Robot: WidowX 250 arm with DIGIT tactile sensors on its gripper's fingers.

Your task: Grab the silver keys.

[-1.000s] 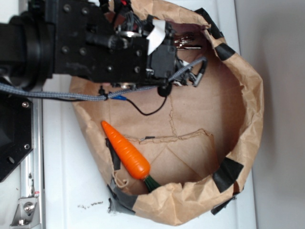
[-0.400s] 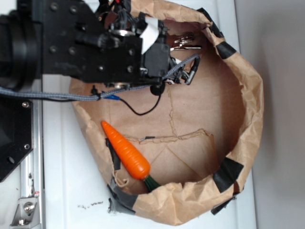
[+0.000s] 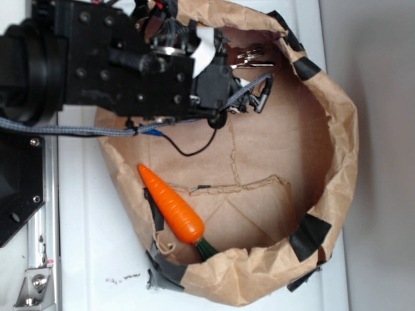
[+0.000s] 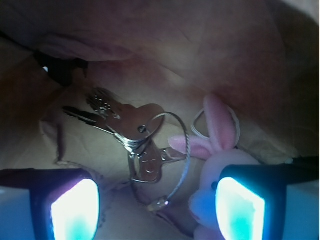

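Observation:
The silver keys (image 4: 131, 131) lie on the brown paper floor of the bag, strung on a thin wire loop, just ahead of my gripper (image 4: 157, 207). In the exterior view the silver keys (image 3: 253, 58) show near the bag's top rim, right of the gripper (image 3: 249, 94). My gripper is open, with nothing between its two glowing pads (image 4: 75, 210). A pink plush bunny (image 4: 220, 145) sits against the right pad, beside the wire loop.
The brown paper bag (image 3: 343, 149) has rolled-down walls patched with black tape. An orange toy carrot (image 3: 172, 206) lies at the bag's lower left. A black cable (image 3: 194, 150) trails from the arm across the bag floor. White table around the bag.
The arm has shifted slightly up and left over the past second, bringing the gripper nearer the keys at the bag's top rim. The keys and the carrot have not moved.

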